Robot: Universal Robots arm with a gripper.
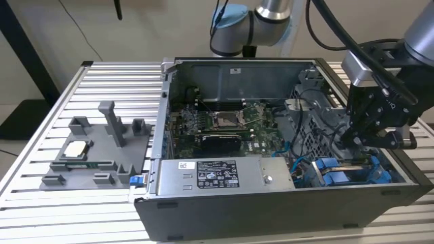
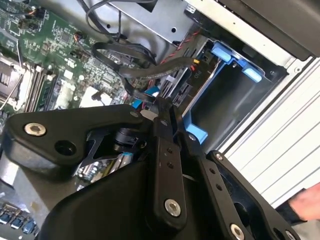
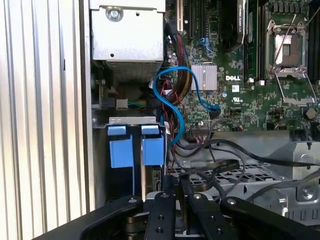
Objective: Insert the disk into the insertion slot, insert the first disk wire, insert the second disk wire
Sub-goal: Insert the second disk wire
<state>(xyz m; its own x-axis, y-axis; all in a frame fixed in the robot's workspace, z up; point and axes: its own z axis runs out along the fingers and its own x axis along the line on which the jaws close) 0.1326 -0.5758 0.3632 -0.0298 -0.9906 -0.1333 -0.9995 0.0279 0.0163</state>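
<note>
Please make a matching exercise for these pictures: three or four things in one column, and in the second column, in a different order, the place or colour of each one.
Things:
1. fixture tray
2. power supply
3. pincer
4. drive cage

Places or colours:
A. silver box with a sticker, at the near wall of the case
B. black, above the blue parts at the exterior view's right
C. grey plastic, on the slatted table outside the case
D. holds bright blue plastic parts, in the near corner of the case

Pairs: 1-C, 2-A, 3-B, 4-D
</note>
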